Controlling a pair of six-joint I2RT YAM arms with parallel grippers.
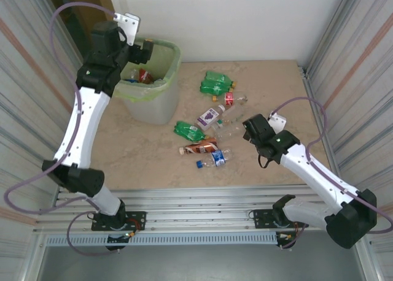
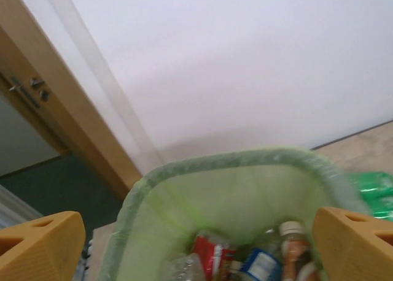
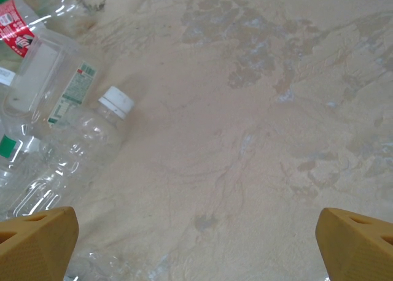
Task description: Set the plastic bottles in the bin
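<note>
The translucent whitish plastic bin [image 1: 153, 106], upper left, looks smooth; its light green bag liner [image 2: 245, 177] is thin and filmy (faintly creased). The crushed clear plastic bottle [image 3: 80, 146] gleams glossy on the matt, mottled beige tabletop [image 3: 258, 97].

Bin [image 1: 153, 106]: translucent whitish, light green bag folded over its rim, upright at the far left of the counter [image 1: 141, 161].
Bottles in bin [image 1: 142, 76]: several, with red, blue and brown labels showing.
Green bottles [image 1: 217, 83]: three, crushed, lying right of the bin.
Labelled clear bottles [image 1: 210, 116]: purple, red, brown and blue labels, on their sides, clustered mid-counter.
</note>
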